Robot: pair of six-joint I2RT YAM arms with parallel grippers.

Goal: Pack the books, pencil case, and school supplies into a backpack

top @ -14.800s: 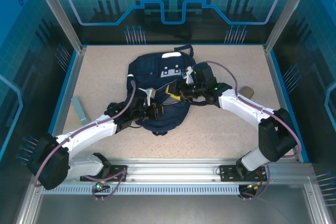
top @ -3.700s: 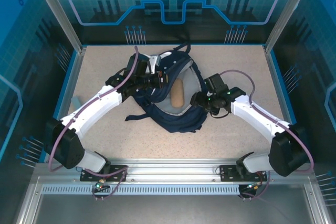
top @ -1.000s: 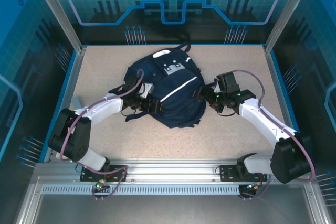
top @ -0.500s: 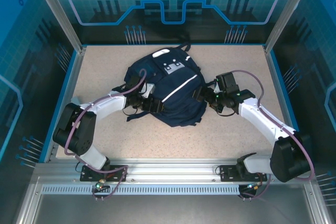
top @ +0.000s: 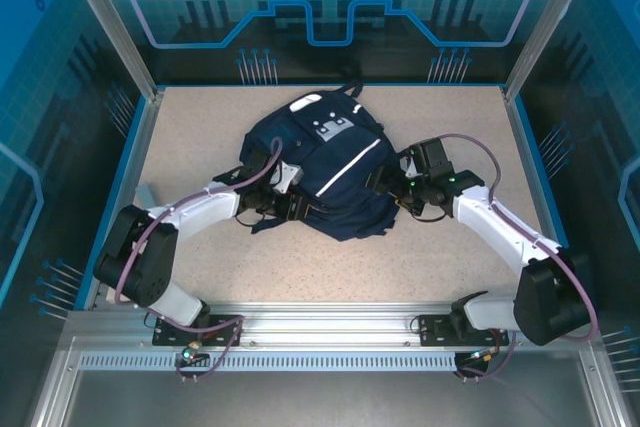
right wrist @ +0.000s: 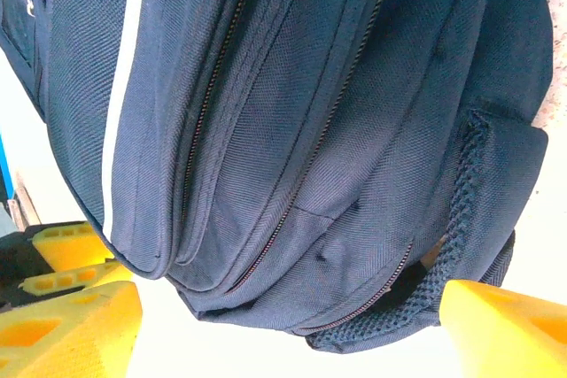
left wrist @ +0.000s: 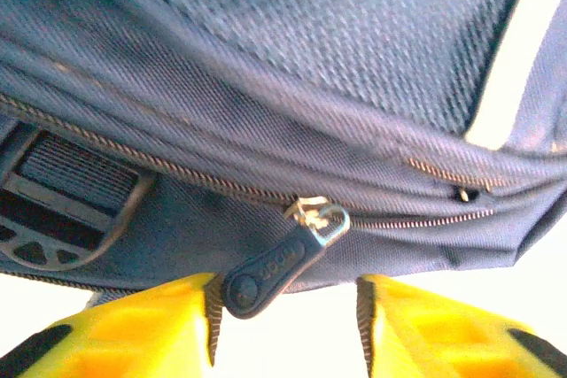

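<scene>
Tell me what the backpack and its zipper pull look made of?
Backpack: woven synthetic fabric, probably nylon or polyester, matte; a coarse weave shows. Zipper pull: dark moulded tab, likely rubber or plastic, on a shiny metal-looking ring.

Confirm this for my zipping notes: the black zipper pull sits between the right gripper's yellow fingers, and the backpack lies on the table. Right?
No: the black zipper pull sits between the left gripper's yellow fingers, as the left wrist view shows. The backpack does lie on the table.
</scene>
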